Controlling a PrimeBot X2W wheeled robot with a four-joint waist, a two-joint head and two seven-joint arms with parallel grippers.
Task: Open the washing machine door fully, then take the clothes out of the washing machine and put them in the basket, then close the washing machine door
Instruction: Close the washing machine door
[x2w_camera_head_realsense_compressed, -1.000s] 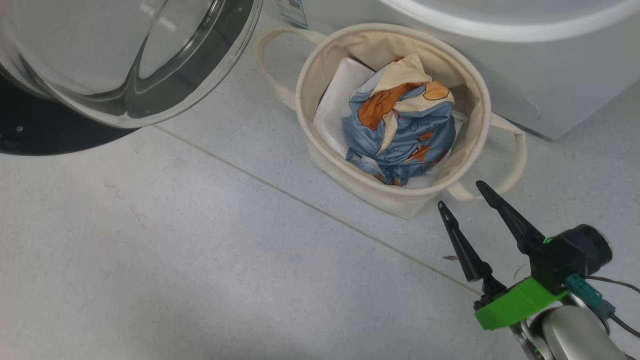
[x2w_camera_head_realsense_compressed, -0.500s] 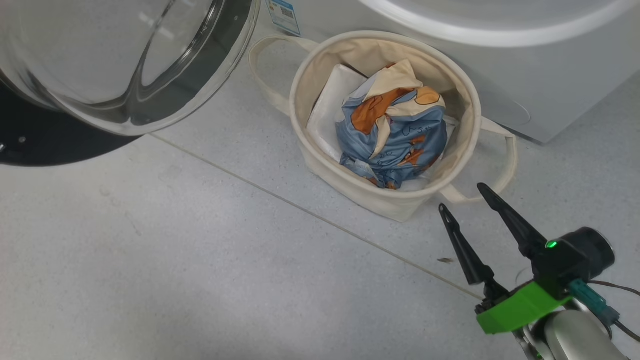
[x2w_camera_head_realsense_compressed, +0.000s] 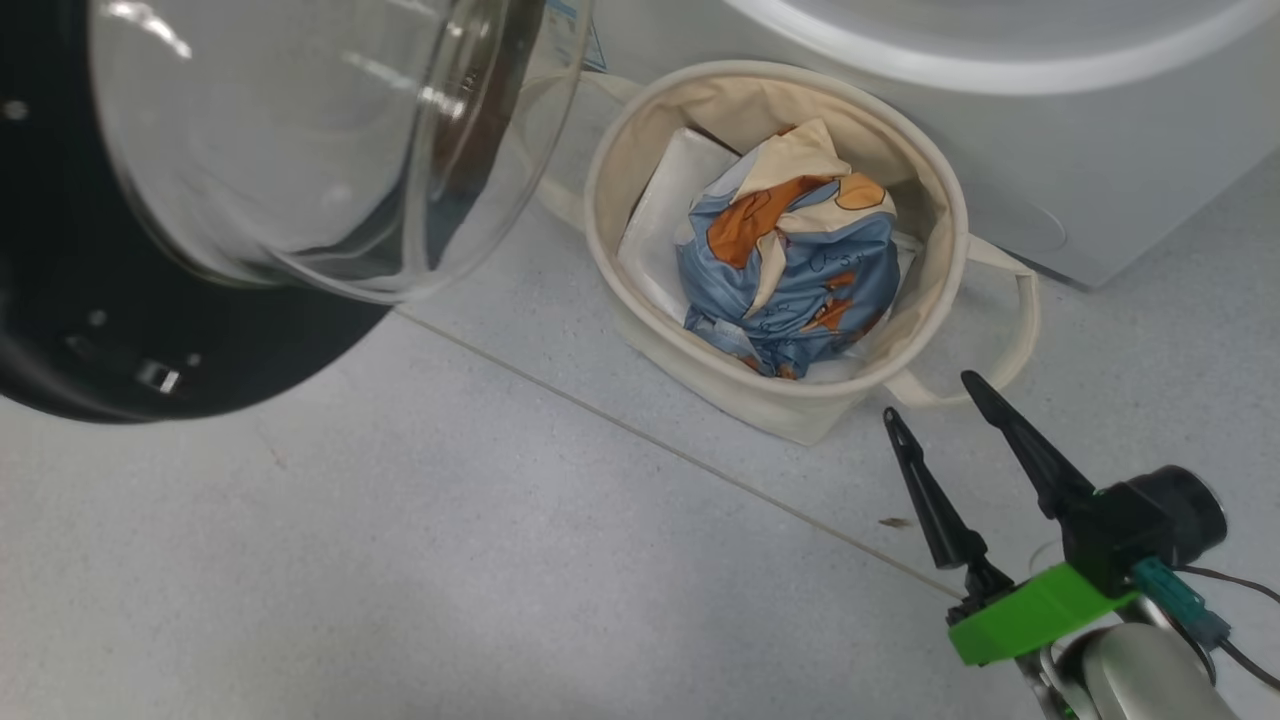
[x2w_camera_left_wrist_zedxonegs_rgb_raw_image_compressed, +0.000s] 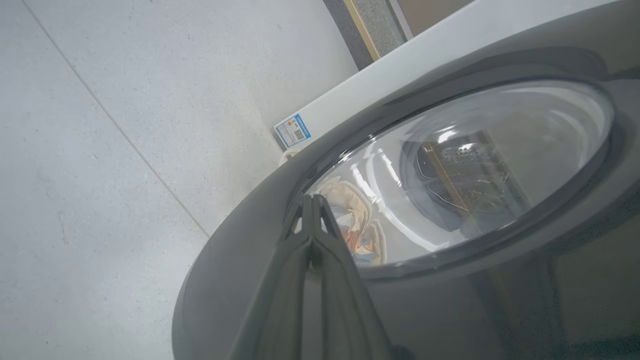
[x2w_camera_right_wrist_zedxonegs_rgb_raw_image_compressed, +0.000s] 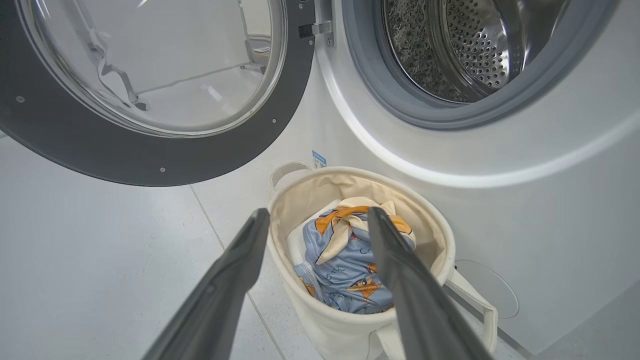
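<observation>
The washing machine door (x2w_camera_head_realsense_compressed: 90, 330) hangs open at the upper left, its black rim around a bulging glass centre (x2w_camera_head_realsense_compressed: 300, 150). My left gripper (x2w_camera_left_wrist_zedxonegs_rgb_raw_image_compressed: 312, 198) is shut, its tips at the outer face of the door (x2w_camera_left_wrist_zedxonegs_rgb_raw_image_compressed: 235, 260) where the rim meets the glass. The basket (x2w_camera_head_realsense_compressed: 603, 190) stands on the floor against the washing machine (x2w_camera_head_realsense_compressed: 1000, 130), with the clothes (x2w_camera_head_realsense_compressed: 790, 270) bundled inside. My right gripper (x2w_camera_head_realsense_compressed: 928, 397) is open and holds nothing, just in front of the basket. In the right wrist view, the right gripper (x2w_camera_right_wrist_zedxonegs_rgb_raw_image_compressed: 317, 212) points at the clothes (x2w_camera_right_wrist_zedxonegs_rgb_raw_image_compressed: 340, 255), with the drum (x2w_camera_right_wrist_zedxonegs_rgb_raw_image_compressed: 450, 45) above.
A white folded sheet (x2w_camera_head_realsense_compressed: 655, 220) lies in the basket under the clothes. Grey tiled floor (x2w_camera_head_realsense_compressed: 450, 560) spreads in front of the machine. A small blue label (x2w_camera_left_wrist_zedxonegs_rgb_raw_image_compressed: 292, 131) sits low on the machine's front. The basket's loop handle (x2w_camera_head_realsense_compressed: 1020, 320) sticks out towards my right gripper.
The door has swung right, towards the machine, and more of its black rim shows. The right gripper and the basket have stayed put; the head camera shifted slightly.
</observation>
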